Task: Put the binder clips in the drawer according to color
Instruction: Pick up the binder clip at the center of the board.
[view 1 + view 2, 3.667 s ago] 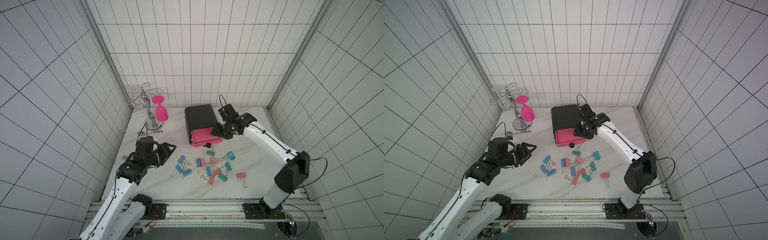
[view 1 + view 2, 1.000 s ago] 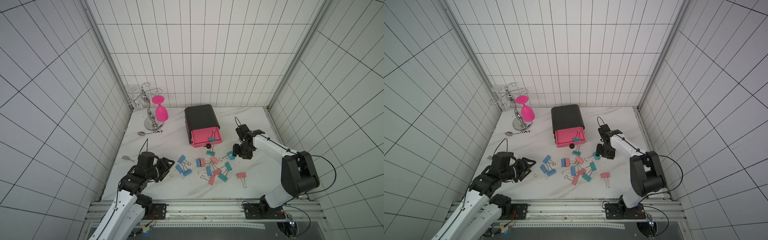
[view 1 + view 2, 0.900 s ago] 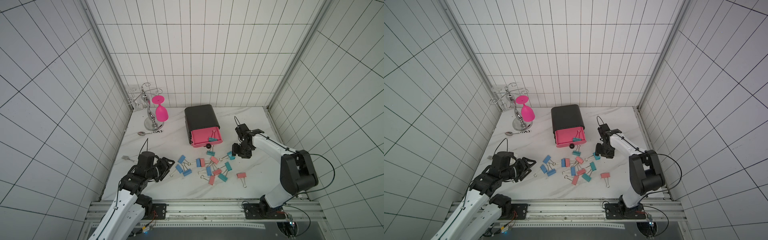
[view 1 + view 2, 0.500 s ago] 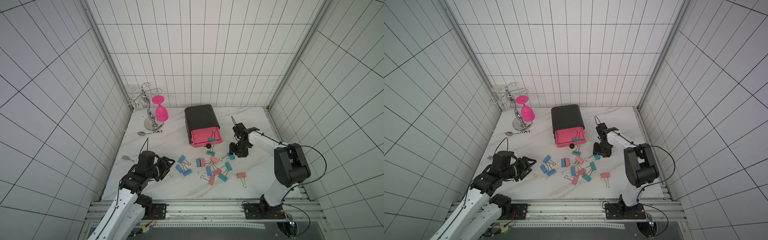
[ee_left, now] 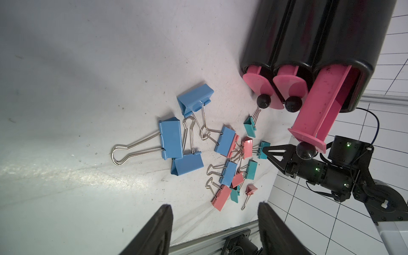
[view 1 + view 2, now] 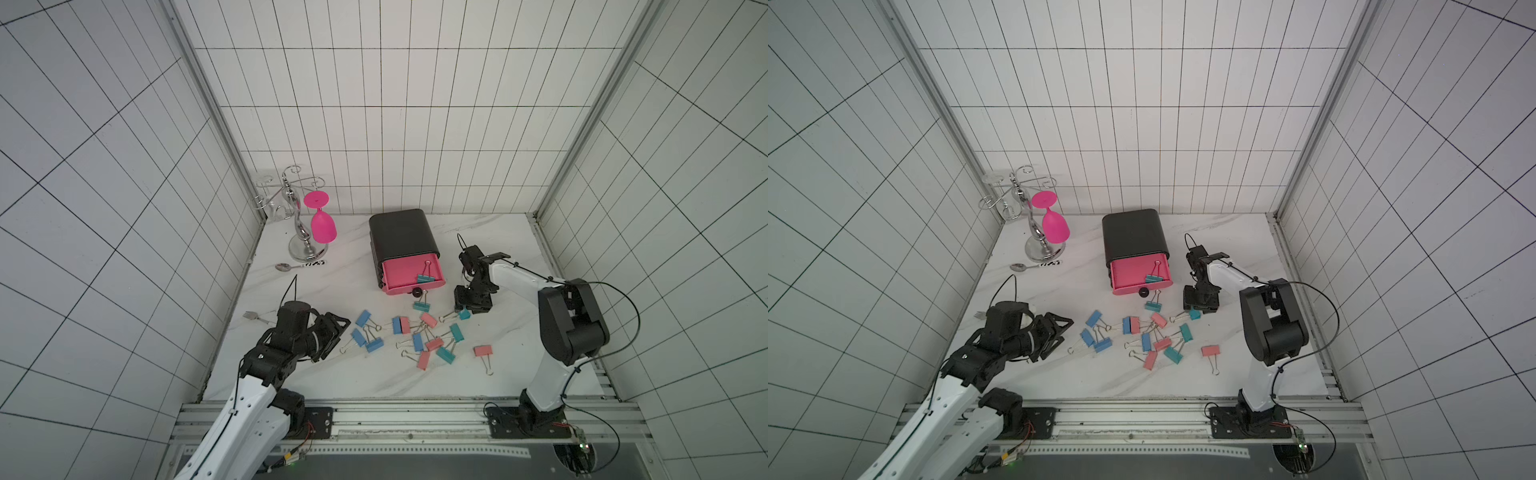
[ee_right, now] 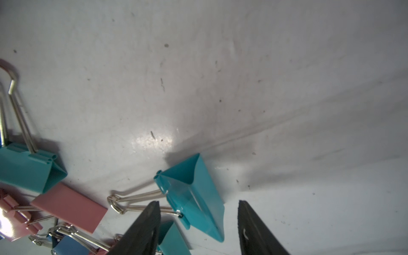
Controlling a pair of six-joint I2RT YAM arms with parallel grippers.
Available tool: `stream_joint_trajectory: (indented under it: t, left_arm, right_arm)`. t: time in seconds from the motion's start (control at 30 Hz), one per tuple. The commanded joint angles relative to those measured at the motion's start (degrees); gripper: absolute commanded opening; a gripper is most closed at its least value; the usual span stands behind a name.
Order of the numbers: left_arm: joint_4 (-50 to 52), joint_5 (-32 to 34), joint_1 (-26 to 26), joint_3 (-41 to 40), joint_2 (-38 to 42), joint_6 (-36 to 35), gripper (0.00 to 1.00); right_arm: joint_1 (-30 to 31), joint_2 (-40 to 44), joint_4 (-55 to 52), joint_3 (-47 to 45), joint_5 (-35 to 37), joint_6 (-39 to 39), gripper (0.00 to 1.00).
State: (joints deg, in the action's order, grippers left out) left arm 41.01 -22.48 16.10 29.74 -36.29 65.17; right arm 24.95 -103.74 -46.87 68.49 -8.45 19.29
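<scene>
On the white marble-patterned tabletop (image 6: 316, 286) I see the drawer chest (image 6: 402, 232), a glossy black rounded case holding three pink drawers with black ball knobs. Only the top drawer (image 6: 399, 272) is pulled out, and one teal binder clip (image 6: 424, 277) lies inside it. The other binder clips (image 6: 415, 338), folded triangular bodies in teal, blue and salmon with thin silver wire loops, lie scattered in front of the chest. My right gripper (image 6: 470, 306) stands over a teal clip (image 7: 194, 198), jaws apart on either side of it, not pinching. My left gripper (image 6: 333, 338) hovers beside the blue clips (image 6: 368, 332), jaws parted, holding nothing.
</scene>
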Motion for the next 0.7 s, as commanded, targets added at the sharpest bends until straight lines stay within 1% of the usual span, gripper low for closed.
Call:
stream_joint_trajectory:
  t: [0.0,0.23,0.47,0.67]
  left_arm:
    - [-1.0,-0.3,0.3,-0.6,0.0,0.1,0.65]
    - [-0.7,-0.5,0.3,-0.4,0.3,0.0,0.65]
    - [-0.6,-0.5,0.3,-0.3,0.2,-0.1,0.65]
    - [-0.8,-0.6,0.3,-0.2,0.1,-0.1,0.65]
  right_arm:
    - [1.2,-1.6,-1.6,1.6,1.2,-1.1,0.58]
    - [1.3,-2.9,-1.6,2.2,2.9,-0.4,0.54]
    - [1.2,-3.4,-1.7,2.2,4.5,0.0,0.44]
    - [1.3,-3.1,-1.9,1.7,5.5,0.2,0.38]
